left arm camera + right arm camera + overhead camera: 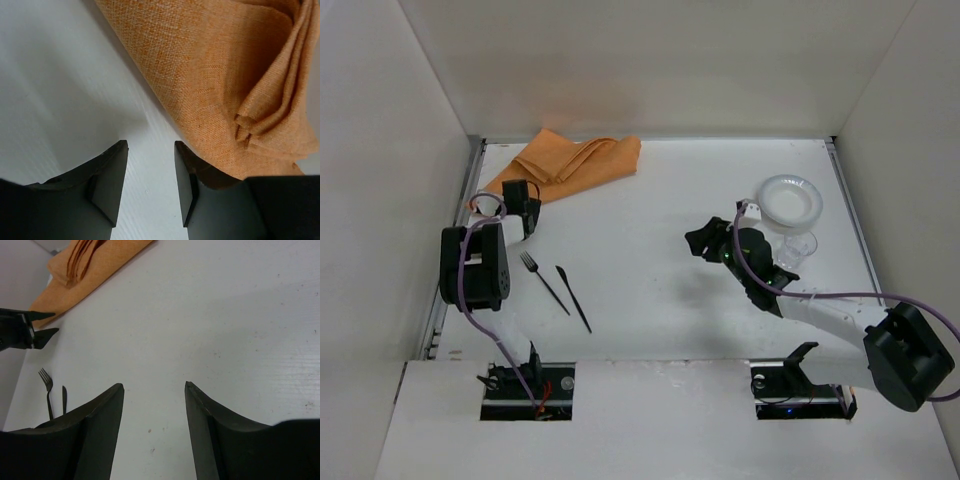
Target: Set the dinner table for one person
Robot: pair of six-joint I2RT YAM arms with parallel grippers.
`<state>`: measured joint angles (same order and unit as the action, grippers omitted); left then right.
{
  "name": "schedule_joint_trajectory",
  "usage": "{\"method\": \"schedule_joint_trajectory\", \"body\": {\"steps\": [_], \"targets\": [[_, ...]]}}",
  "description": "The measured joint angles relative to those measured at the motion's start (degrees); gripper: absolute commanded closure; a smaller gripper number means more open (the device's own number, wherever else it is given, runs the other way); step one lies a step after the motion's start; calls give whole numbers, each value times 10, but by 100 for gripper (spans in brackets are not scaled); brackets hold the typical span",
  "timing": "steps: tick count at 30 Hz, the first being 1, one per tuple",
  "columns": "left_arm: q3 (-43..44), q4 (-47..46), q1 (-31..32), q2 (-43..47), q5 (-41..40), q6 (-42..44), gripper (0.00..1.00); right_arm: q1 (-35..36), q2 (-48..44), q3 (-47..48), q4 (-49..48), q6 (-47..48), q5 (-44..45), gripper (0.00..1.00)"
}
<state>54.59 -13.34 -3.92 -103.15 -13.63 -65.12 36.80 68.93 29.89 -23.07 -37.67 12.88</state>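
The dinner table (660, 300) is a flat white tabletop. A crumpled orange cloth (575, 162) lies at its back left. My left gripper (521, 192) is open and empty at the cloth's near edge. In the left wrist view its jaws (150, 150) stand over bare table, and the right finger (187, 175) is at the rim of the cloth (225, 70). A black fork (542, 280) and a black knife (573, 297) lie side by side at front left. My right gripper (694, 242) is open and empty over the table's middle (152, 387).
A white plate (790, 200) sits at the back right, and a clear glass (800, 248) stands just in front of it. White panels wall the table on three sides. The right wrist view shows the fork (46, 390), knife (64, 397), cloth (85, 270) and left gripper (30, 332).
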Motion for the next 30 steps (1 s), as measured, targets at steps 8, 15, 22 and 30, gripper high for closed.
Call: {"method": "schedule_joint_trajectory", "body": {"steps": [8, 15, 22, 30], "targets": [[50, -6, -7, -45, 7, -14, 61, -1, 1, 0, -10, -5, -18, 42], [98, -12, -7, -94, 13, -22, 84, -1, 1, 0, -15, -7, -24, 42], [125, -16, 8, -120, 18, -30, 94, -9, 1, -1, -15, -7, -25, 42], [204, -11, 121, -170, 19, -9, 96, -12, 2, -3, -16, -7, -28, 42]]}}
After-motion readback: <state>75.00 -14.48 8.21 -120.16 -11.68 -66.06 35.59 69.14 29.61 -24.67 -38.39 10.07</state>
